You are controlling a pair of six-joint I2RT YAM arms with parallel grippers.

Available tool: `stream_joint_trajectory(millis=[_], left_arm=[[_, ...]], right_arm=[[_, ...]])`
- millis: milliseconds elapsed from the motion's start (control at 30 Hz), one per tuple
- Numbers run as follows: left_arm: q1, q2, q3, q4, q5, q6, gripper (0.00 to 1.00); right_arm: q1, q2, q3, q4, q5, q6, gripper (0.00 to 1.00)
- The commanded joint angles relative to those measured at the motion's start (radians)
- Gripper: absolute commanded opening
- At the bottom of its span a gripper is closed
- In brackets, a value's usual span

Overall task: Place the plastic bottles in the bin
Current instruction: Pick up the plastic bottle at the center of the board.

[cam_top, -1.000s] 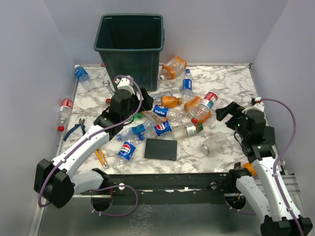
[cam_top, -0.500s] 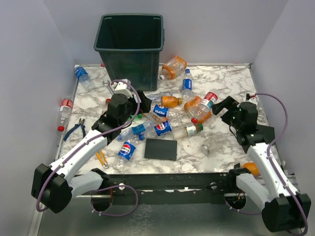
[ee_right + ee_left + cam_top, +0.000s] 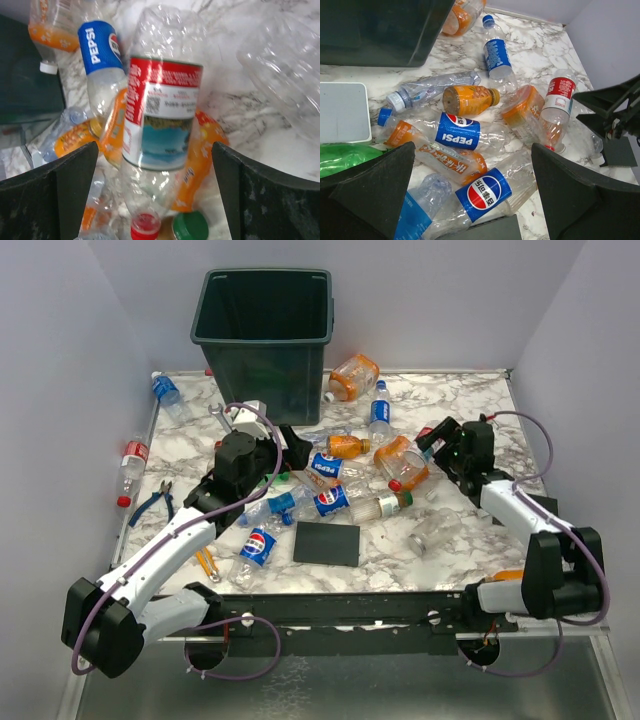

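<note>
Right, near side first. The right fingers [image 3: 65, 185] are wide apart and empty, straddling the red-label bottle [image 3: 162, 115], whose base end is nearest the wrist. It lies across an orange bottle [image 3: 197, 165], so I'd expect it to roll or slip when squeezed.

- Close across the labelled body, not the crumpled clear end.
- Come down far enough that both fingers catch mid-label.
- Close slowly (thin plastic caves in and can squirt out).
- Lift straight up before swinging, or the orange bottle may drag along.

The left fingers [image 3: 375, 190] are also wide apart and empty, hovering over the middle of the pile. A Pepsi bottle [image 3: 457, 132] sits between them, with a second Pepsi [image 3: 482, 192] nearer. They overlap, so take one only.

The right fingers show at the edge of the left wrist view, so the arms are near each other. I'd move one at a time.

The bin [image 3: 265, 365] stands upright at the far edge of the surface [image 3: 470, 405], just behind the left gripper. Every bottle I can see is outside it (the inside is too dark to tell).
</note>
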Motion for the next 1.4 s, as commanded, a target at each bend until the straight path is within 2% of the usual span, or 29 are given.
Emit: stream_joint_trajectory(millis=[0, 433, 600, 767, 967, 1067, 1167, 1367], left_arm=[[0.001, -0.008, -0.014, 0.02, 0.038, 0.008, 0.99], [0.002, -0.003, -0.011, 0.026, 0.068, 0.013, 0.99], [0.002, -0.007, -0.019, 0.027, 0.072, 0.014, 0.99], [0.002, 0.007, -0.024, 0.044, 0.077, 0.001, 0.99], [0.001, 0.033, -0.039, 0.093, 0.131, -0.039, 0.99], [0.002, 0.061, -0.049, 0.166, 0.216, -0.098, 0.99], [-0.015, 0.112, -0.042, 0.271, 0.362, -0.157, 0.99], [-0.162, 0.289, 0.086, 0.309, 0.54, -0.121, 0.99]], right_arm=[[-0.012, 0.108, 0.1, 0.096, 0.021, 0.031, 1.0], [-0.054, 0.377, 0.287, 0.022, -0.151, 0.079, 0.92], [-0.056, 0.367, 0.281, 0.031, -0.164, 0.085, 0.64], [-0.056, 0.289, 0.267, 0.033, -0.16, 0.085, 0.48], [-0.056, 0.104, 0.193, 0.06, -0.192, 0.121, 0.42], [-0.056, -0.047, 0.077, 0.189, -0.234, 0.175, 0.42], [-0.056, -0.191, -0.05, 0.323, -0.298, 0.237, 0.42], [-0.056, -0.395, -0.301, 0.63, -0.389, 0.428, 0.42]])
